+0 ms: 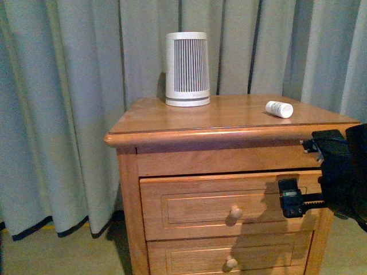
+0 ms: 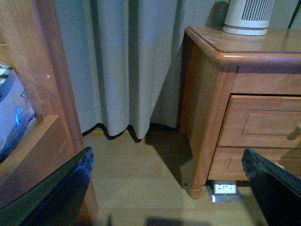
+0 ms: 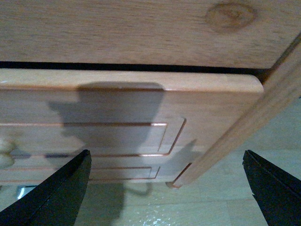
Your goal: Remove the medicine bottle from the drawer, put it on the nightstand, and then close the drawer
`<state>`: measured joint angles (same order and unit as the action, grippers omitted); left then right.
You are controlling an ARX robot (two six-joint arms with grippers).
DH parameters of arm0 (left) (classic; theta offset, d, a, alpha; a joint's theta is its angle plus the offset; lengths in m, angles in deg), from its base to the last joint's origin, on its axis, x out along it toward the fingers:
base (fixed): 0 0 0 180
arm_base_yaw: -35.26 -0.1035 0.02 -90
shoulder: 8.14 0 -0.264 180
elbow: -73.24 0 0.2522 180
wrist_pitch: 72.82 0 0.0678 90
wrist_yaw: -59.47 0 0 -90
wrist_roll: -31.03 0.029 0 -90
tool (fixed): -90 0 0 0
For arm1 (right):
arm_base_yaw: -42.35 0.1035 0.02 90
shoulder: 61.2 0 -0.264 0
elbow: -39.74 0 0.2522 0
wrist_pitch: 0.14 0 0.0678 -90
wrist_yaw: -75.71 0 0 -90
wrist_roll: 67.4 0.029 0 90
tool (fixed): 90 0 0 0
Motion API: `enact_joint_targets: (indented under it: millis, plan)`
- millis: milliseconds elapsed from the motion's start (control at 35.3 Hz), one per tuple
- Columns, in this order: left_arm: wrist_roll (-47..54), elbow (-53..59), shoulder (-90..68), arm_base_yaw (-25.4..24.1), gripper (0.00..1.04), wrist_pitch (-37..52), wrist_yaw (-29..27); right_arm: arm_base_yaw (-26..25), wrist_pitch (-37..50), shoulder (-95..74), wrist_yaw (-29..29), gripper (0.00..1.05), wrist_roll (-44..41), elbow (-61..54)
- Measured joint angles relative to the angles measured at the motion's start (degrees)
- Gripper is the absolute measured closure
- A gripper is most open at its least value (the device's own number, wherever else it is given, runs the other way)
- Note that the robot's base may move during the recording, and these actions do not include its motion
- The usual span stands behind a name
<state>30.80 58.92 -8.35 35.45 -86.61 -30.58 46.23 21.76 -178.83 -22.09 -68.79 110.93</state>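
The medicine bottle (image 1: 279, 109), small and white, lies on its side at the right of the nightstand's top (image 1: 229, 117). The upper drawer (image 1: 195, 209) stands slightly out from the cabinet, with a dark gap above its front (image 3: 127, 101) in the right wrist view. My right gripper (image 1: 291, 200) is open just in front of the drawer's right end, to the right of its knob (image 1: 235, 212), and holds nothing (image 3: 164, 188). The open, empty left gripper (image 2: 164, 188) hangs low over the floor, left of the nightstand (image 2: 211, 94). It does not show in the front view.
A large white ribbed device (image 1: 187, 69) stands at the back of the top. The lower drawer (image 1: 229, 258) sits below. Grey curtains (image 1: 69, 114) hang behind. Another wooden piece of furniture (image 2: 42, 94) is close by the left gripper. A small white box (image 2: 225, 188) lies under the nightstand.
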Motion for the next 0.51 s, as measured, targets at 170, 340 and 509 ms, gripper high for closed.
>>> enact_joint_targets:
  millis: [170,340,509]
  plan:
    - [-0.02,0.0,0.0,0.0,0.07,0.0,0.0,0.22,-2.4,9.6,-1.03,0.07,2.91,-7.32]
    - [0.0,0.0,0.0,0.0,0.07,0.0,0.0,-2.29,-4.0,30.12,-4.74,0.07,4.87,-22.18]
    - [-0.02,0.0,0.0,0.0,0.07,0.0,0.0,-7.98,-11.32,55.95,-8.44,0.07,6.58,-34.32]
